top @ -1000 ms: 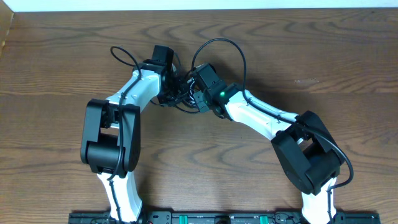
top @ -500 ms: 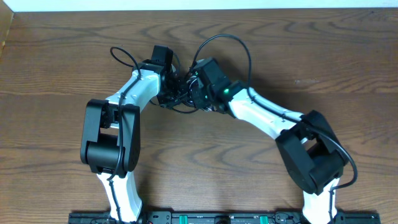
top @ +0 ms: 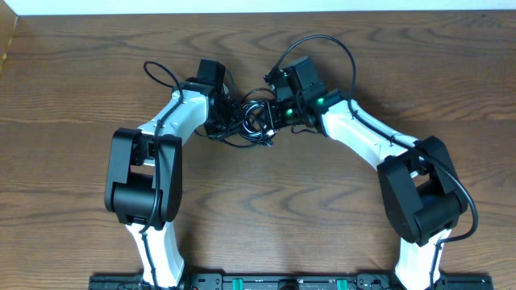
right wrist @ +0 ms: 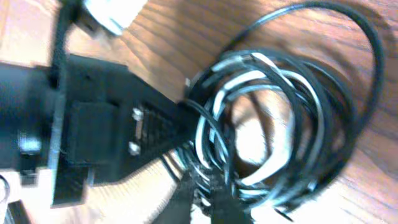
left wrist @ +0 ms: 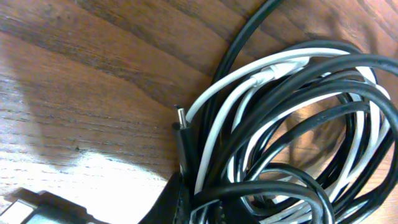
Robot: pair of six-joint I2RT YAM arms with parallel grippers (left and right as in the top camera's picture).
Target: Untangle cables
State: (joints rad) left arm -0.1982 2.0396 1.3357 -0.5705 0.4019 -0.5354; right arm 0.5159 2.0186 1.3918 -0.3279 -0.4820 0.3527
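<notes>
**Item:** cables (top: 254,121). One tangled bundle of black loops with a white cord wound through them. It lies on the bench (top: 81,80) near centre, a little toward 12 o'clock in the overhead view.

**Left hand** (top: 224,114): clamped narrow on the bundle's edge. The bundle spreads from it toward 3 o'clock.

**Right hand** (top: 279,113): just beside the bundle, which lies at its 9 o'clock. Its wrist view is blurred, so finger spread and contact cannot be told.

**Plug** (left wrist: 180,118): small and black with a metal tip. In the left wrist view it sits at the bundle's 9 o'clock edge, pointing to 12 o'clock.
</notes>
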